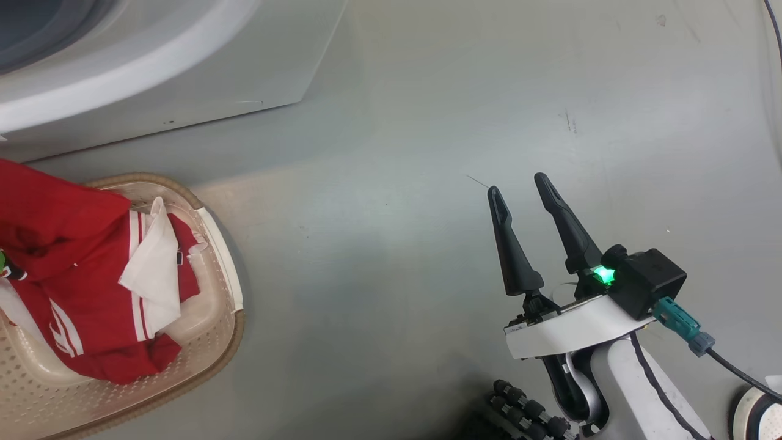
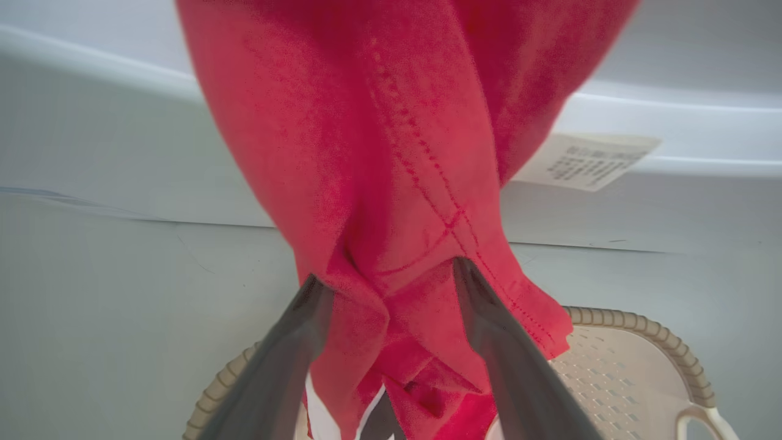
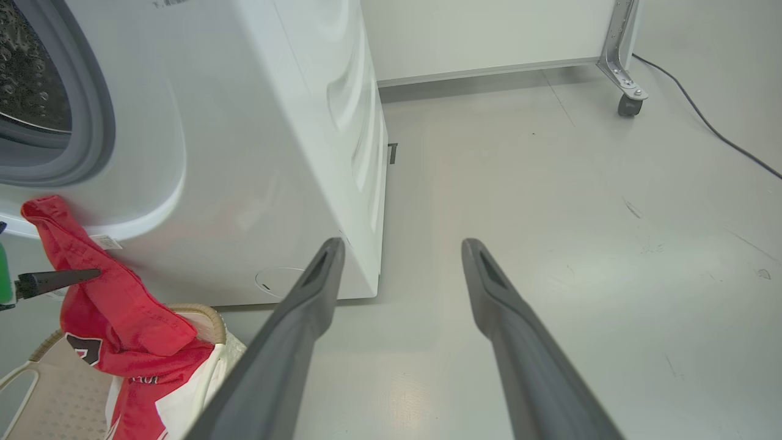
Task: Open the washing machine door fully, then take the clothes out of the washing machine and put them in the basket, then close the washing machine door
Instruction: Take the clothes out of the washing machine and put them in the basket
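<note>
Left gripper (image 2: 386, 269) stands with its jaws spread wide, and the red clothes (image 2: 366, 153) hang right in front of it. The cloth bunches between the two fingers (image 2: 287, 342) and runs on past their tips, not held by them. Beneath the fingers sits the basket (image 2: 641, 327), its woven-look rim curving out on either side of them. The lower end of the cloth trails down into it, red and white folds piled inside. Beyond the fingertips, behind the cloth, there's the white front of the washing machine (image 2: 91, 122).

Over to the right gripper (image 1: 517, 184): jaws apart here too, nothing between them. It hovers above the bare grey floor (image 1: 397, 256), well apart from the basket off to its left. Ahead of it and to its left rises the machine's corner. Further left, the round mouth shows uncovered, with its grey gasket (image 3: 98, 122) and the steel drum (image 3: 24, 73) behind.
</note>
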Robot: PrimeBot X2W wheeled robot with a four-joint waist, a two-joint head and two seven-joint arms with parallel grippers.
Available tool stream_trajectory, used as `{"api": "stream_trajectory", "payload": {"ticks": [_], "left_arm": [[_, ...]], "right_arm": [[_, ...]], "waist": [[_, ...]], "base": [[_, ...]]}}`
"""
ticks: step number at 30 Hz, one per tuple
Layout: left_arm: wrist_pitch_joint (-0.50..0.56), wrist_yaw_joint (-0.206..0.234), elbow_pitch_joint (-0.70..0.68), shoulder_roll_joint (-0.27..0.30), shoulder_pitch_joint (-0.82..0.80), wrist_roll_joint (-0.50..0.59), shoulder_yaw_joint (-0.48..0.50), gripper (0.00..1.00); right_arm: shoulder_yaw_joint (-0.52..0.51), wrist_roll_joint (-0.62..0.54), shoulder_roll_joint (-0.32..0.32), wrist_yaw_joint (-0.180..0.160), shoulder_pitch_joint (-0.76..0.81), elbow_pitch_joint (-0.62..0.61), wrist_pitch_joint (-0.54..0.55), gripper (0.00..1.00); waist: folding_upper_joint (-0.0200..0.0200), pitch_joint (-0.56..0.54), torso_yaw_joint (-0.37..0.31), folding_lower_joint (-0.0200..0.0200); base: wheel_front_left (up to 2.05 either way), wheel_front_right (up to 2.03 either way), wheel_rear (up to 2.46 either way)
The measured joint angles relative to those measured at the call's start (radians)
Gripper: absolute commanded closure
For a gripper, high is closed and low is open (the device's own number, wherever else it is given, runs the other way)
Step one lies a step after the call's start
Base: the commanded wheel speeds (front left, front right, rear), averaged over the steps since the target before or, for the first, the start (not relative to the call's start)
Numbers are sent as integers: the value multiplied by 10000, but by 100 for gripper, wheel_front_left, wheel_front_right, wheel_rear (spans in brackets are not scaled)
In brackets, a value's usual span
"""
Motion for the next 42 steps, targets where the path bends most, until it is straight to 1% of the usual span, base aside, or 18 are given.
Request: {"api": "stream_trajectory", "payload": {"ticks": [5,8,9,11,15,17,19,25,29,39,42], "left_arm": [[0,-4,192,38,-374,35,-94,0],[-15,-36,314,35,-505,82,-198,0],[-17,-52,345,33,-536,86,-224,23],[-48,-90,416,25,-630,88,-267,99],[-219,-134,535,10,-777,94,-347,100],[-347,-165,602,-29,-790,123,-426,100],[-420,-165,650,-73,-791,171,-481,100],[-915,-255,859,-234,-791,290,-878,100],[-1292,-341,895,-458,-766,493,-1191,100],[-2240,-351,894,-917,-112,907,-2353,100],[-2389,-355,899,-943,242,1327,-3020,100]], "right_arm": [[2,63,2,-144,-35,-98,0,0],[2,63,6,-161,-113,-105,0,0],[2,63,6,-163,-157,-105,0,0],[6,63,6,-173,-192,-115,0,0],[35,63,6,-176,-235,-119,0,0],[17,63,6,-253,-282,-121,0,0],[12,63,6,-253,-316,-119,0,0],[-65,56,6,-253,-416,-86,0,0],[-178,10,2,-253,-453,-23,0,0],[-359,-128,-4,-247,-482,278,0,0],[-439,-211,-6,-245,-468,393,0,0]], "waist": [[0,205,-122,0],[0,277,-159,0],[0,291,-162,0],[0,314,-159,0],[0,342,-119,0],[0,336,-81,0],[0,322,-54,0],[0,129,129,0],[0,-91,279,0],[0,-829,775,0],[0,-1128,1012,0]], "base": [[0,0,0],[0,0,0],[0,0,0],[0,0,0],[0,0,0],[0,0,0],[0,0,0],[0,0,0],[0,0,0],[0,0,0],[0,0,0]]}}
